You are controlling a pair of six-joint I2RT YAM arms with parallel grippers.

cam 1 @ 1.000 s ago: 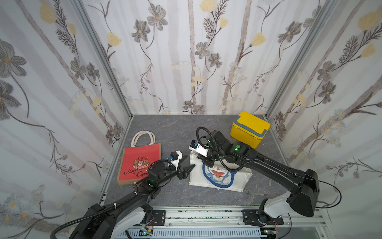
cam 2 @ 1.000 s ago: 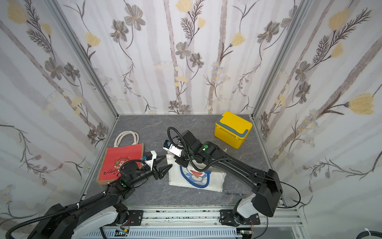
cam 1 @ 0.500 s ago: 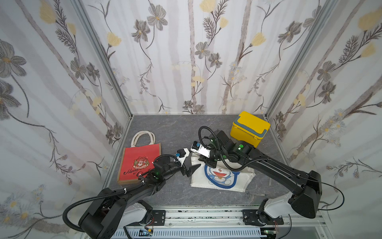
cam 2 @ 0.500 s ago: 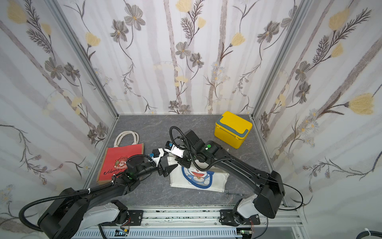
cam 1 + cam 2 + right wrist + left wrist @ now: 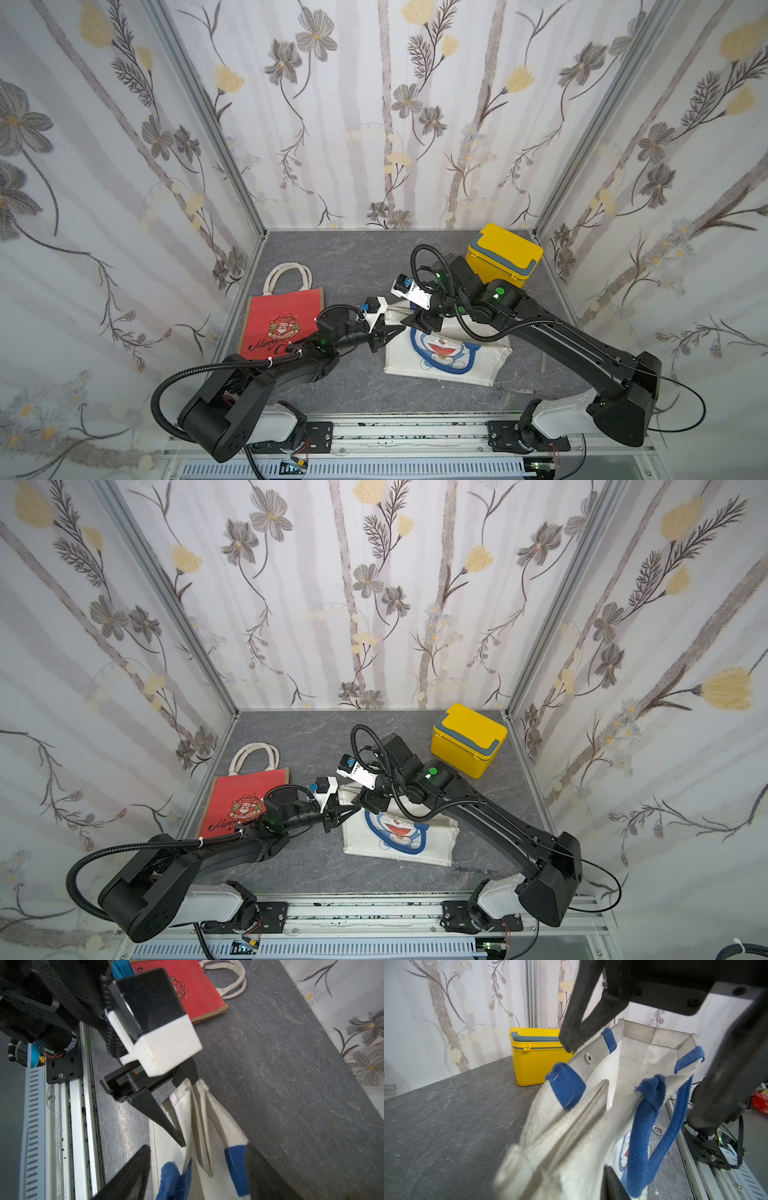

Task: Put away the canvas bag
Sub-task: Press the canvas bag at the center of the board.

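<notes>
The canvas bag [image 5: 449, 353] is white with a blue cartoon print and blue handles, and lies mid-table in both top views [image 5: 399, 833]. My left gripper [image 5: 392, 330] is closing on the folded left side edge near the bag's mouth. One of its fingers [image 5: 158, 1113] lies against the cloth and the other goes behind it. My right gripper [image 5: 197, 1145] hangs open over the rim, one finger on each side of the blue handle ends, holding nothing. In the left wrist view the bag's mouth [image 5: 643, 1057] stands open under the right gripper's fingers [image 5: 571, 1039].
A red Christmas bag [image 5: 282, 320] lies flat by the left wall. A shut yellow box [image 5: 505, 253] stands at the back right, close behind the right arm. Small metal scissors [image 5: 511, 389] lie near the front edge, right of the white bag.
My right gripper has opened and let go of the bag's rim. My left arm has reached right to the bag's side edge and is closing on it.
</notes>
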